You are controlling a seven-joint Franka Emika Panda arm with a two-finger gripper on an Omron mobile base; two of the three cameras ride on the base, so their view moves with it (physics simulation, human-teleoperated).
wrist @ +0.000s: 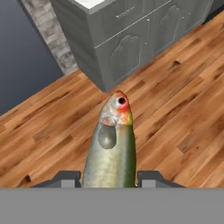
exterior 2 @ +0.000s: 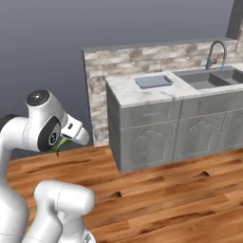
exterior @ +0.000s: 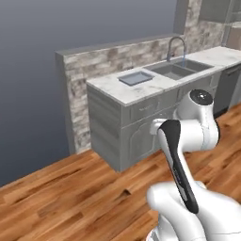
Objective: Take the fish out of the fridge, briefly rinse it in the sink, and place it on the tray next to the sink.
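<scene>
The slim olive-green fish (wrist: 111,148), its tail cut off below, is clamped in the pincer (wrist: 109,178) above the wooden floor (wrist: 175,113), well apart from the marble bench (exterior: 141,87) with its blue-grey tray (exterior: 135,77).

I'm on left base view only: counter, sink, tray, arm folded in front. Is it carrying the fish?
Observer: Yes. In the hand view the fish sits between the two fingers, head pointing away from the hand.
Operator: Anything under it?
Observer: Wood floor. The hand is short of the cabinet, not over the counter.
Operator: Does the fish show from the other side?
Observer: Barely. In the right base view a bit of green pokes out under the wrist.
Operator: Tray free?
Observer: The tray lies bare on the counter left of the sink.
</scene>
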